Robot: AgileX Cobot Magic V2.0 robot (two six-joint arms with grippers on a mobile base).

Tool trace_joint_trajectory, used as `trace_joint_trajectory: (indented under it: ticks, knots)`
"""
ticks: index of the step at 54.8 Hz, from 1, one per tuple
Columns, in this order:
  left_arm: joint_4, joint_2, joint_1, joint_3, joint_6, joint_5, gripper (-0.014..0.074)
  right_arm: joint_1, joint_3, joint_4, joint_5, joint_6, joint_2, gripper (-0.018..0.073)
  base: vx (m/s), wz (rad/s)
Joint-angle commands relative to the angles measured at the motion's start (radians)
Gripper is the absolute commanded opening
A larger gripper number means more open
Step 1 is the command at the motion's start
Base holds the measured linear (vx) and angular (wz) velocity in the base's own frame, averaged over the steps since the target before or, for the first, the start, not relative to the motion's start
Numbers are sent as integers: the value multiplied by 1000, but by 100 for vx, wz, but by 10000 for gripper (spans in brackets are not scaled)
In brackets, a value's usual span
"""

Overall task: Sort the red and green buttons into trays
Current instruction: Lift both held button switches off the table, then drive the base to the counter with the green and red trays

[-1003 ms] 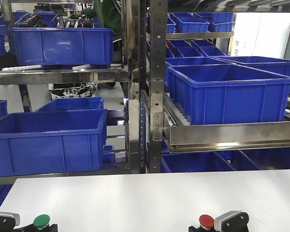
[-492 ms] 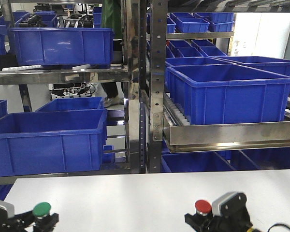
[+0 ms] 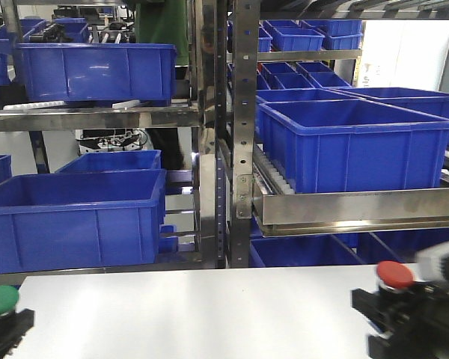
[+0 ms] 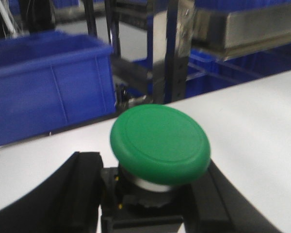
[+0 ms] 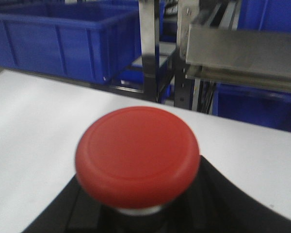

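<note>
Carrying green button (image 3: 0, 299) farther left pinched in left end effector (image 4: 150, 208), red button (image 3: 394, 274) farther right pinched in right end effector (image 5: 140, 218), likely toward unseen trays.

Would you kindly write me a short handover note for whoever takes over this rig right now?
The left hand is shut on the green button, the right hand on the red button. Both are over the white table, green far left, red far right.
Done: both buttons grasped.
Left: drop each in its matching tray; no tray is in view.
</note>
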Motion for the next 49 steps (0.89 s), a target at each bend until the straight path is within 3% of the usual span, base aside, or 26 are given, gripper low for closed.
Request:
trace_joint_trajectory:
  ticks: [1,3,9,12,17,49]
  knots:
    - [218,-138,-4,-21,-253,-28,0,-2,26,-139,30,171,-186,-8,0,0]
    - [332,-184,-4,-21,-335,-26,0,-2,50,-182,53,234,-259,-8,0,0]
    - [579,-269,-4,-21,-576,-12,0,-2,105,-314,104,385,-416,-8,0,0]
    - [667,-296,-4,-21,-655,-3,0,-2,125,-376,124,444,-469,-8,0,0]
    - [749,-315,-4,-21,-683,-6,0,-2,143,-415,153,470,-507,-8,0,0]
    - [760,-318,-4,-21,-689,-40,0,-2,143,-415,162,470,-530,-8,0,0]
